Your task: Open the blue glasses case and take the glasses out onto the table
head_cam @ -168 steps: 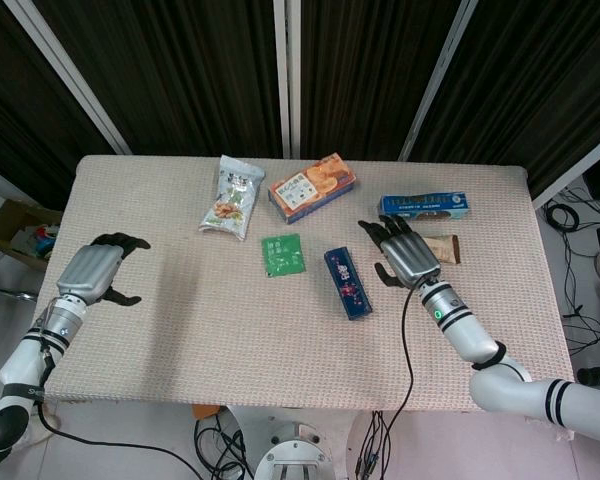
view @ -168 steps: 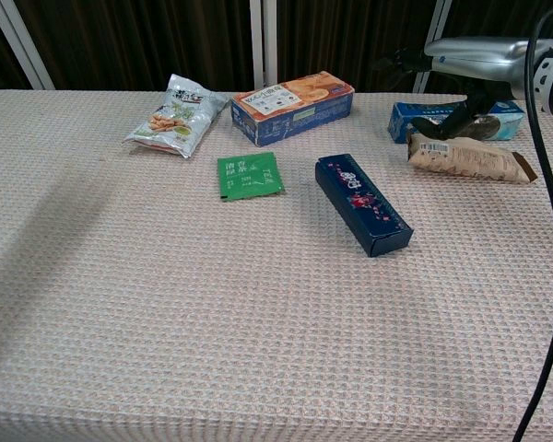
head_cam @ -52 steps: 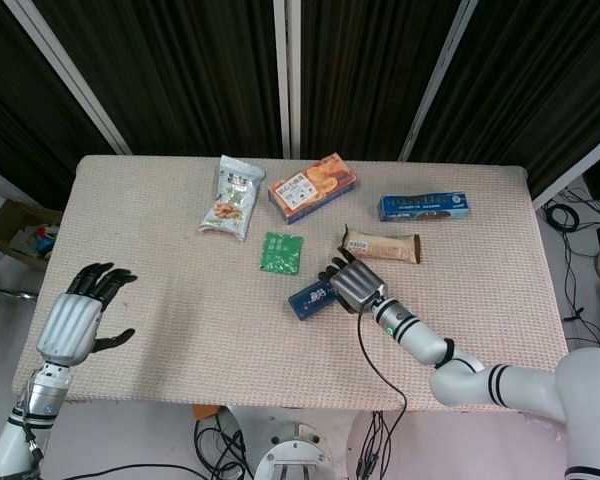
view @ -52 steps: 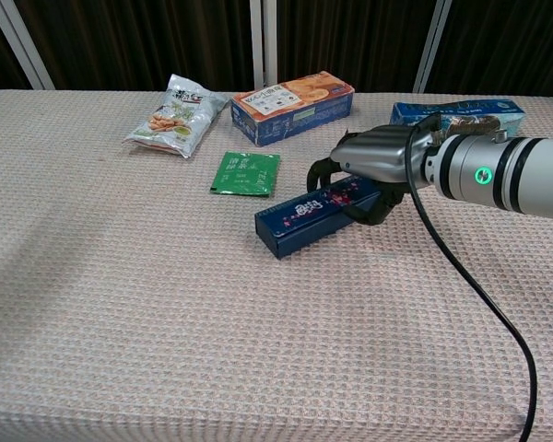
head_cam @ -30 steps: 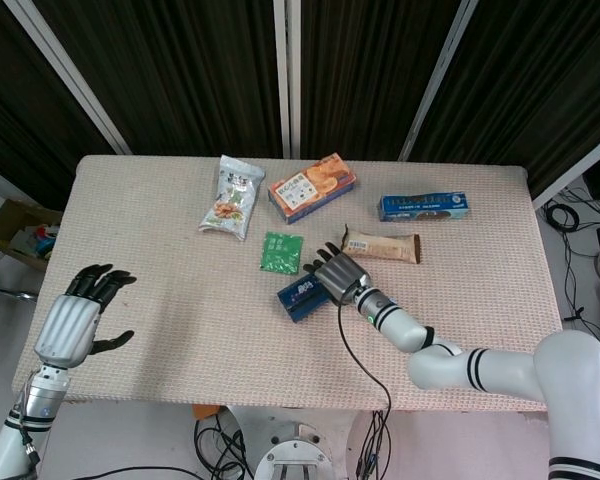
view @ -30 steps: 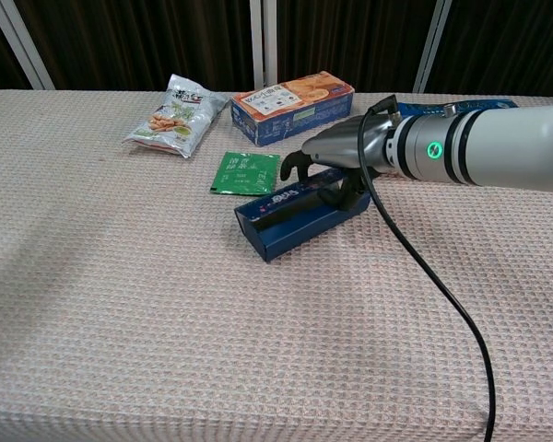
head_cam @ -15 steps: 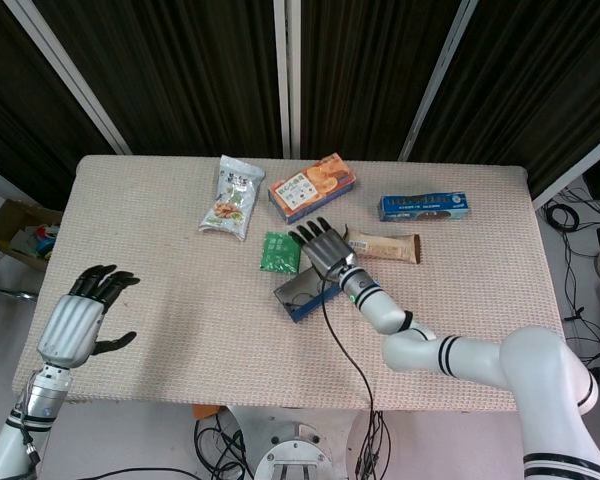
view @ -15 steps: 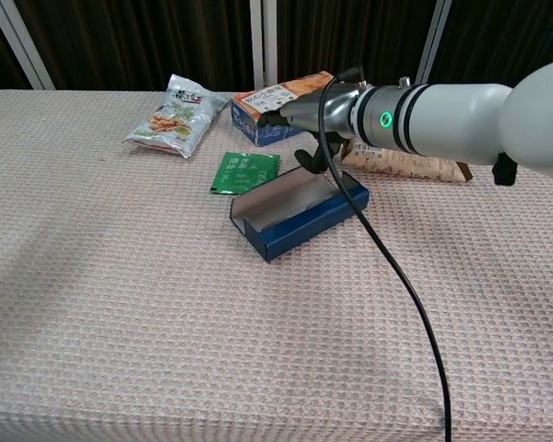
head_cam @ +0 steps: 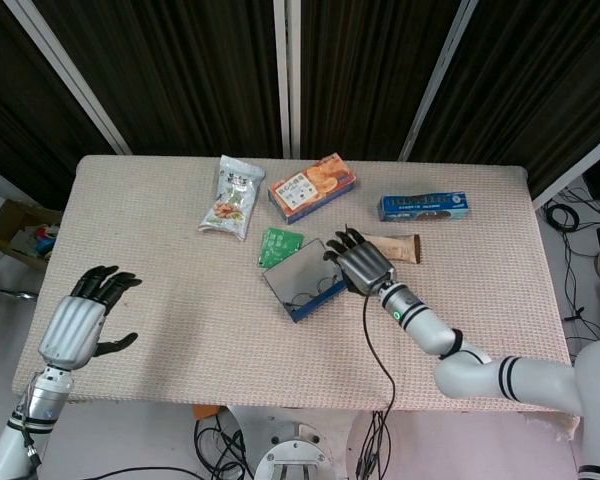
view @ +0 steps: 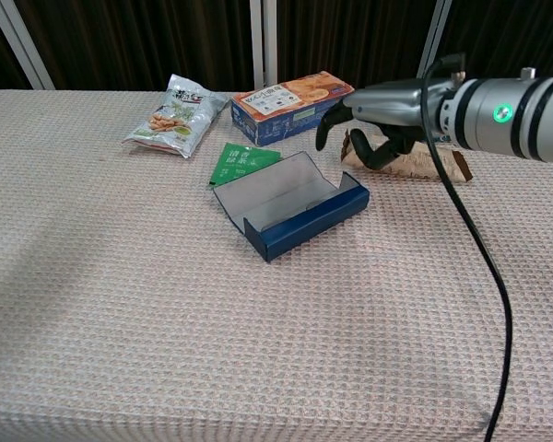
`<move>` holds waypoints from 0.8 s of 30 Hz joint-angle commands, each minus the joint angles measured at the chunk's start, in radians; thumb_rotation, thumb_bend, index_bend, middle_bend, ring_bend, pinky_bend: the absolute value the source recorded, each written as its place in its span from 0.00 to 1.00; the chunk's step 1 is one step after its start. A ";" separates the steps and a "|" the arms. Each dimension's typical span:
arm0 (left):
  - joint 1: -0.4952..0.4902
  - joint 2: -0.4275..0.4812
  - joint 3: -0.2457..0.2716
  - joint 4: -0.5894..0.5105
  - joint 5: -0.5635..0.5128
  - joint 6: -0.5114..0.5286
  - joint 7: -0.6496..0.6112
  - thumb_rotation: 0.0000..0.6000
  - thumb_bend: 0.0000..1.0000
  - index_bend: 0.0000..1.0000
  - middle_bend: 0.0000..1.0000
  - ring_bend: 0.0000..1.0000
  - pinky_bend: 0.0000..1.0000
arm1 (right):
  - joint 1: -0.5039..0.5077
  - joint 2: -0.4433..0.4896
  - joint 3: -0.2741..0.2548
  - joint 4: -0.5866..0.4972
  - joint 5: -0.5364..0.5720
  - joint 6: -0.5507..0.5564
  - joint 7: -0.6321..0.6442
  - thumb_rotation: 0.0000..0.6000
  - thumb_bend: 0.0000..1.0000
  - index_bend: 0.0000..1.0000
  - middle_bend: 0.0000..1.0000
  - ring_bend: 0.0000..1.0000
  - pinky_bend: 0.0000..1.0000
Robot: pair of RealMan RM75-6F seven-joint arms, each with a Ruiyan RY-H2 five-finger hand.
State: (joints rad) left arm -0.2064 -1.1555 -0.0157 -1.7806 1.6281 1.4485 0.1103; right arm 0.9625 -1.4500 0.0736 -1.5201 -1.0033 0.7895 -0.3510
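The blue glasses case (head_cam: pixel 310 290) (view: pixel 306 219) lies open in the middle of the table. Its grey-lined lid (head_cam: pixel 292 266) (view: pixel 272 191) is tipped back toward the far left. In the head view, thin-framed glasses (head_cam: pixel 315 291) lie inside the tray; the chest view hides them behind the case wall. My right hand (head_cam: pixel 360 265) (view: pixel 378 115) hovers just past the case's right end, fingers loosely bent and apart, holding nothing. My left hand (head_cam: pixel 77 320) floats with its fingers spread over the table's near left part, seen only in the head view.
A green sachet (head_cam: pixel 276 243) (view: pixel 240 161) lies partly under the lid. A brown bar wrapper (head_cam: pixel 398 247) (view: pixel 442 164) sits behind my right hand. At the back are a snack bag (head_cam: pixel 232 197) (view: pixel 177 115), an orange biscuit box (head_cam: pixel 312 186) (view: pixel 290 104) and a blue box (head_cam: pixel 425 206).
The lid has swung fully back over the green sachet. My right hand has come off it and moved right, toward the brown bar. The left hand has shifted a little.
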 commanded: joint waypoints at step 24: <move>0.010 0.013 0.006 -0.027 0.016 0.012 0.022 1.00 0.05 0.24 0.22 0.13 0.14 | -0.104 0.011 -0.088 0.023 -0.235 -0.010 0.116 1.00 0.93 0.35 0.18 0.00 0.00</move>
State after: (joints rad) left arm -0.1974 -1.1432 -0.0104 -1.8067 1.6427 1.4593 0.1313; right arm 0.8814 -1.4710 0.0057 -1.4594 -1.1995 0.7609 -0.2599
